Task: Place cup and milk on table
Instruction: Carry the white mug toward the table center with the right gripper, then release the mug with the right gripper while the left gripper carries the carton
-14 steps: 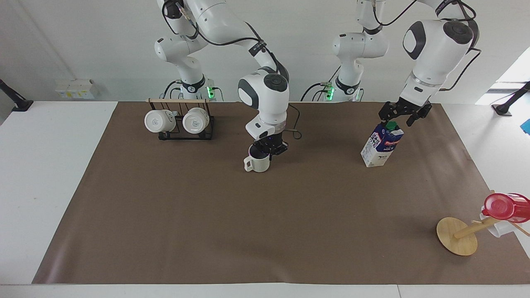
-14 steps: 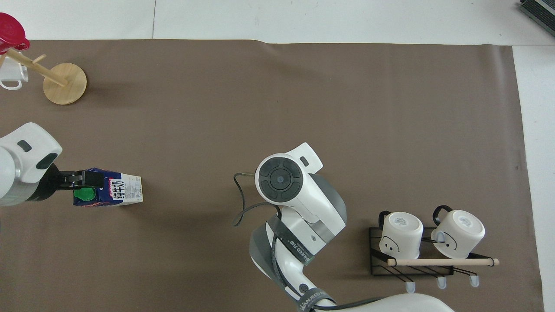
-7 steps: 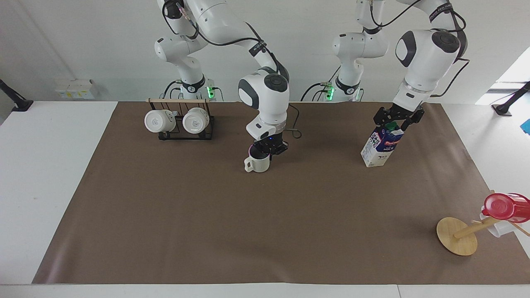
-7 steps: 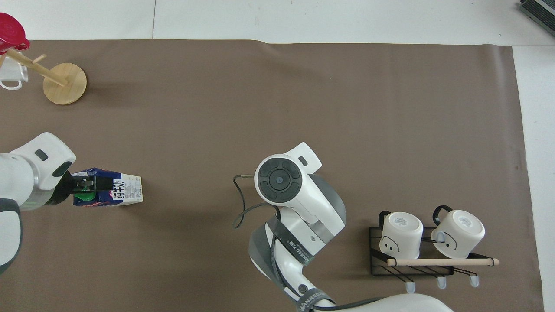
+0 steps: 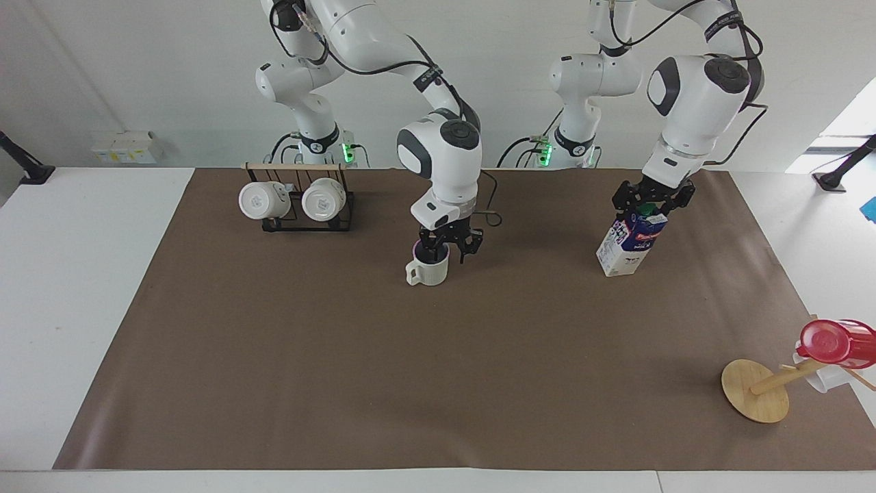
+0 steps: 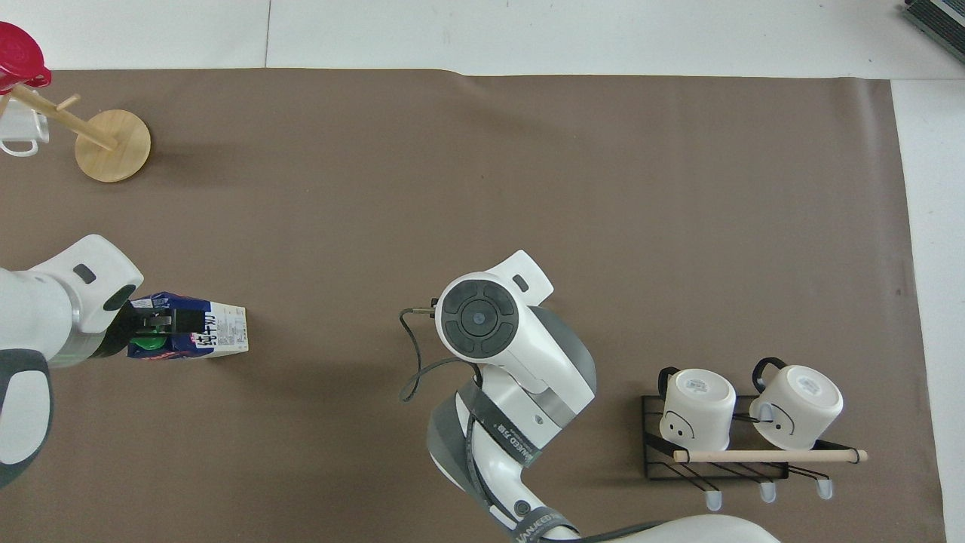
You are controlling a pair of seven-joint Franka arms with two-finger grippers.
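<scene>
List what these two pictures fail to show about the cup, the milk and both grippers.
- Cup: hidden in the overhead view by the right arm's wrist.
- Right gripper: also covered there.
- Left gripper: whether its fingers grip the milk cannot be made out in either view.
- Red cup: cut off by the overhead view's edge.

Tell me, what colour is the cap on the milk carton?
Green; the cap on the milk carton shows best in the overhead view.
</scene>
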